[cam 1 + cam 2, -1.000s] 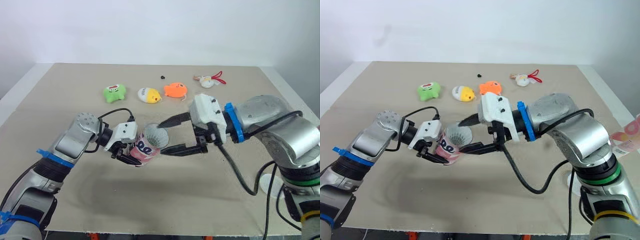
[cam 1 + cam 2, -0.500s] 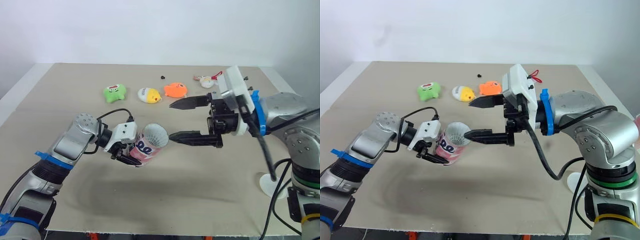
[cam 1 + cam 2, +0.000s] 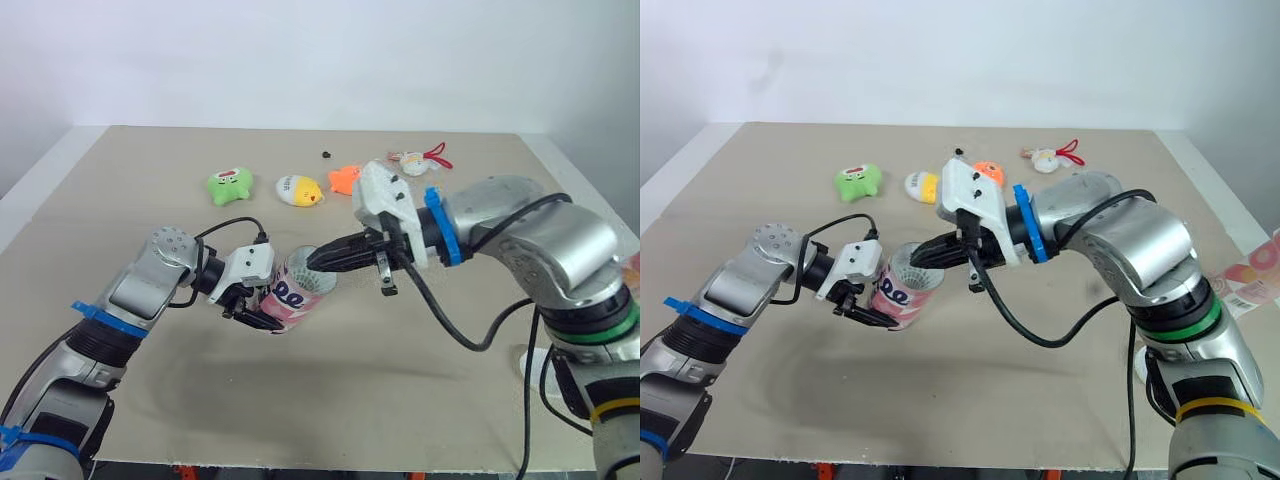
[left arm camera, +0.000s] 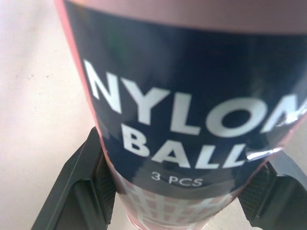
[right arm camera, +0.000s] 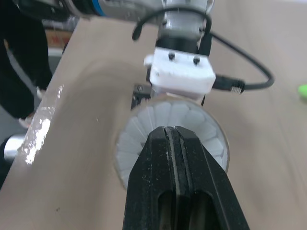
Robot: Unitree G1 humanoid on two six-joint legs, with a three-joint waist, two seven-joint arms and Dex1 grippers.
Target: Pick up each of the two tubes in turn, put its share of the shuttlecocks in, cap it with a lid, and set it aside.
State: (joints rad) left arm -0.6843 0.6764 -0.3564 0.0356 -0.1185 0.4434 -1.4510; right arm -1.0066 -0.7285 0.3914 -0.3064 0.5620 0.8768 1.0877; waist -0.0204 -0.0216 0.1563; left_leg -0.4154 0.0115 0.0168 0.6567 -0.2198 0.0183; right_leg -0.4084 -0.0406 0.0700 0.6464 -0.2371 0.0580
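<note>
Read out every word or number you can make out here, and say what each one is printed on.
"NYLON", last letter cut off: dark label of the tube in the left pincer.
"BALL": same label, next line.
"3 PCS": same label, below that.
Dark marks on the tube's pink band, eye views: too blurred to read.
Pink-patterned tube at the robot's far right: print too small to read.

Right tool [image 3: 318,262] blocks the tube [image 3: 288,298] mouth; bare table [image 3: 380,390] lies open nearer.
</note>
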